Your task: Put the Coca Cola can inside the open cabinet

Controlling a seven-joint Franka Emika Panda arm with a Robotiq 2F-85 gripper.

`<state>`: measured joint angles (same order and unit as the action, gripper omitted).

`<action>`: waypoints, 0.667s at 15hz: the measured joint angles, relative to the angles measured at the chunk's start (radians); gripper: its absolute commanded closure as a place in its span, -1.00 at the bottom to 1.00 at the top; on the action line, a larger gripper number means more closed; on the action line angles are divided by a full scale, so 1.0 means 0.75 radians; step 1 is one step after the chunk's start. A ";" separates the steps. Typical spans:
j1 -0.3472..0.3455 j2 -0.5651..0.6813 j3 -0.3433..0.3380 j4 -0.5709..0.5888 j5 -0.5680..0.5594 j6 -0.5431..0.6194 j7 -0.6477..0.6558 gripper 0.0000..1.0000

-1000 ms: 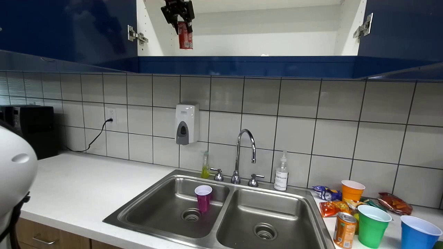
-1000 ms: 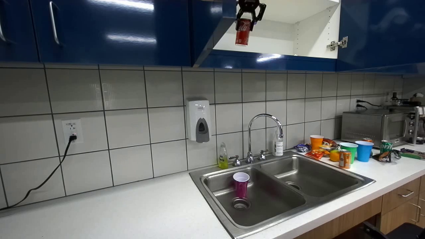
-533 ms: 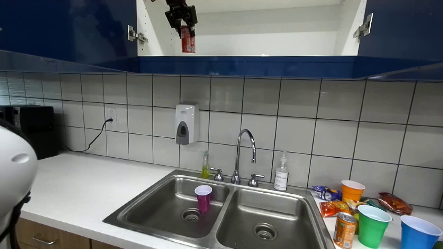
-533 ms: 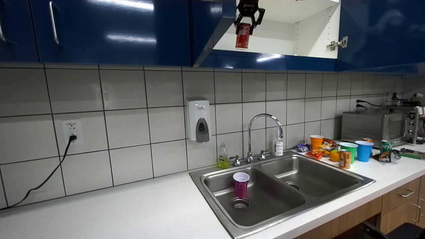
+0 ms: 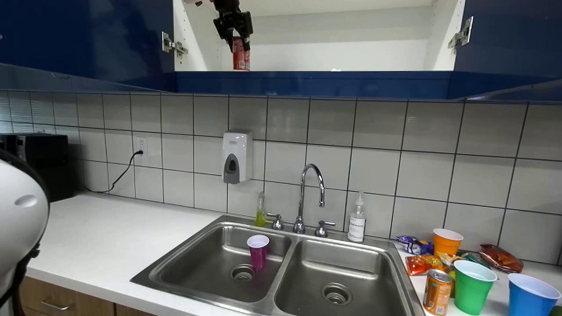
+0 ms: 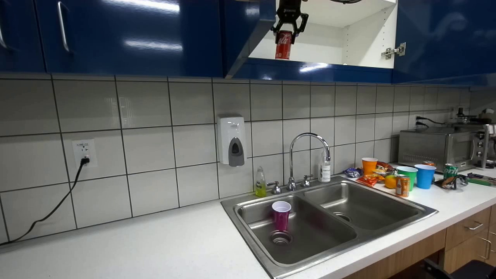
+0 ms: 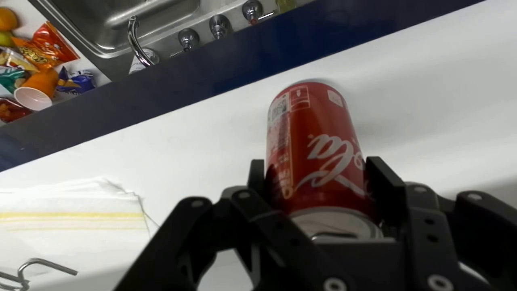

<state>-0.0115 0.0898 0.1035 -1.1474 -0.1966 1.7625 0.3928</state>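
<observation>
The red Coca Cola can [image 5: 241, 56] is upright in the open cabinet [image 5: 316, 82], toward one end of its opening; it also shows in an exterior view [image 6: 283, 46]. My gripper [image 5: 240, 45] is shut on the can's upper part, a finger on each side. In the wrist view the gripper [image 7: 313, 173] holds the can [image 7: 319, 121] close over the white cabinet floor [image 7: 181, 139], just behind the dark blue front edge [image 7: 194, 91]. The can's bottom is at the cabinet floor or very near it; I cannot tell if it touches.
A folded white cloth with yellow stripes [image 7: 72, 218] and a metal hook-like piece [image 7: 40, 262] lie in the cabinet. An open blue door [image 6: 248, 35] stands close beside the gripper. Below are the sink [image 5: 281, 281], faucet [image 5: 303, 197] and purple cup [image 5: 258, 252].
The gripper has moved down with the can still in it, slightly rightward in an exterior view. The can's bottom has come down to the level of the cabinet's front edge.
</observation>
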 measured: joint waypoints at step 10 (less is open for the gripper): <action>0.000 0.106 -0.006 0.146 -0.003 -0.050 0.021 0.22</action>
<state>-0.0114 0.1691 0.0988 -1.0377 -0.1988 1.7246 0.4084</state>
